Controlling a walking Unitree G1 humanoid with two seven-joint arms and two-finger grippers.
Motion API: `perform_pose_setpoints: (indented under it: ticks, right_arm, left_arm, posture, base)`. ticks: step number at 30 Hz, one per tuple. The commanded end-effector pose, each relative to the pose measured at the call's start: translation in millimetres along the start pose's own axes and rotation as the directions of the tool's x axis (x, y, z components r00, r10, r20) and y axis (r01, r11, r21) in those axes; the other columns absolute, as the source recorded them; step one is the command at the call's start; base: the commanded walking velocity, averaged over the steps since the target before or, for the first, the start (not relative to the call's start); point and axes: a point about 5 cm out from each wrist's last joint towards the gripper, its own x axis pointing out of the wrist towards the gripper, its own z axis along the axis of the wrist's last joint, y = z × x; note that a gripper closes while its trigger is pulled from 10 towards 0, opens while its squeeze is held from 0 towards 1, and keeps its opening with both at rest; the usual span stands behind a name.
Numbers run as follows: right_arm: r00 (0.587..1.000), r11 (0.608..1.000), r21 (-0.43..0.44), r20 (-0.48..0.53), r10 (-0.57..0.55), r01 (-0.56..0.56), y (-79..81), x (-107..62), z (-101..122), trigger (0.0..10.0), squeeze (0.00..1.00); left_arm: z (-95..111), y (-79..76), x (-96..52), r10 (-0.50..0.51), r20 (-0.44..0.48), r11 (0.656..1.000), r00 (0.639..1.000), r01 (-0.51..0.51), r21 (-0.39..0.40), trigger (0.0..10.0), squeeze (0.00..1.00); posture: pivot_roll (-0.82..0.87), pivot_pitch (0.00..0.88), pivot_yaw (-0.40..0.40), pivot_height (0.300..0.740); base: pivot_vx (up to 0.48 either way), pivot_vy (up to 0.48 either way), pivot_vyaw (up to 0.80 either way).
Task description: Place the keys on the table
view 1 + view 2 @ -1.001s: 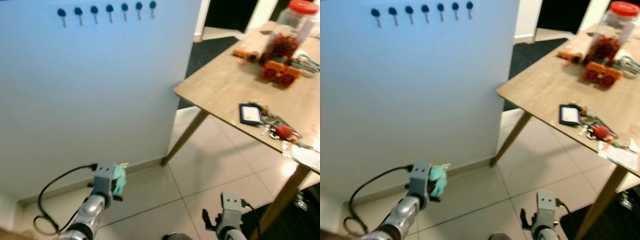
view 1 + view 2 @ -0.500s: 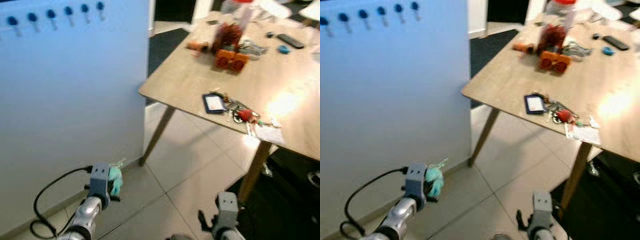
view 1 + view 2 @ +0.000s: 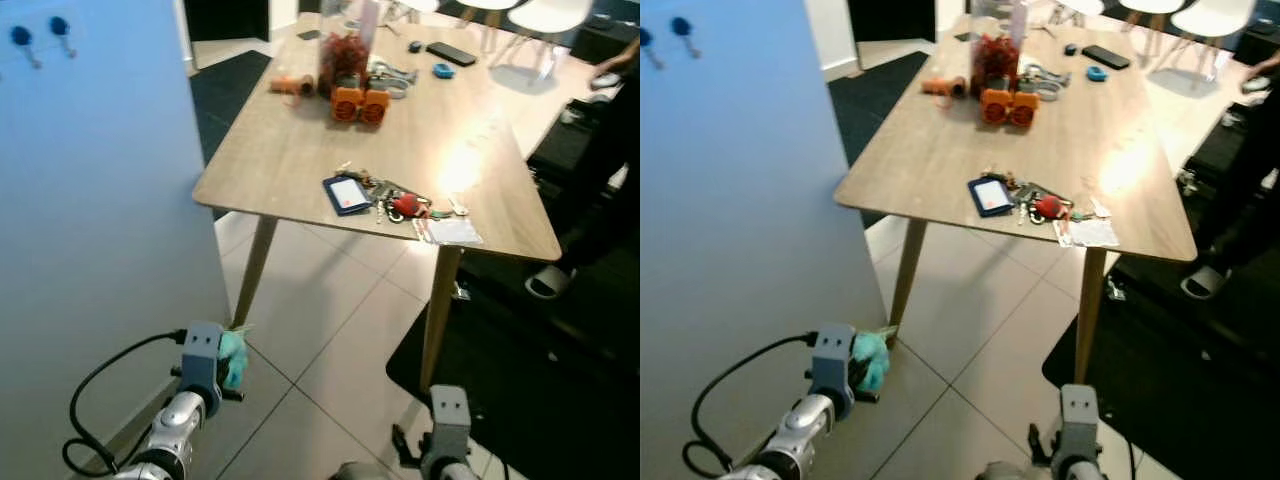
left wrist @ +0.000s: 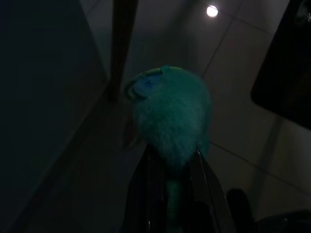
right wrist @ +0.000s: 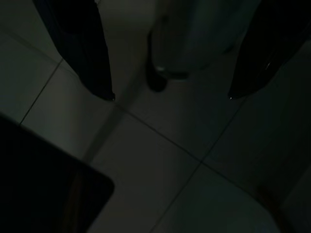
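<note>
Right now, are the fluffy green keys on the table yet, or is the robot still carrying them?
Not yet. Done: the left gripper has the fluffy green keys, its fingers closed on them. In hand: it holds them low over the floor tiles, beside the blue wall, with the wooden table ahead. Left: walk closer, lift the keys and set them on the tabletop. The right gripper hangs idle, fingers apart.
</note>
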Motion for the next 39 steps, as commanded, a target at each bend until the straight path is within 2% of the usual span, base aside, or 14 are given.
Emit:
perform_pose_setpoints:
  ticks: [1,15,25,39]
  right_arm:
    - [1.0,1.0,0.015,-0.01,-0.015,0.016,-4.6,-1.1,-1.8,10.0,0.0]
    - [1.0,1.0,0.0,-0.009,0.0,0.0,-2.6,-1.5,-2.6,10.0,0.0]
    - [1.0,1.0,-0.007,-0.01,0.007,-0.008,-0.8,-1.4,-2.8,10.0,0.0]
    - [1.0,1.0,-0.014,-0.015,0.015,-0.016,-0.4,-1.8,-3.9,10.0,0.0]
  left_arm:
    - [1.4,-3.4,1.0,-0.011,0.008,1.0,1.0,0.011,0.008,10.0,0.0]
    - [1.0,1.5,-0.7,0.032,0.021,0.999,0.999,-0.032,0.007,10.0,0.0]
    - [-0.2,-2.2,-0.7,-0.004,0.018,1.0,1.0,0.004,-0.004,10.0,0.0]
    - [-0.8,-5.1,-1.0,-0.029,0.026,0.999,0.999,0.029,-0.025,10.0,0.0]
  posture:
    - [0.01,0.064,0.023,0.74]
    - [0.02,0.067,0.019,0.74]
    - [0.02,0.068,0.019,0.74]
    - [0.02,0.072,0.015,0.74]
  base:
    - [0.0,0.0,0.0]
    - [0.0,0.0,0.0]
    - [0.0,0.0,0.0]
    - [0.298,0.0,0.0]
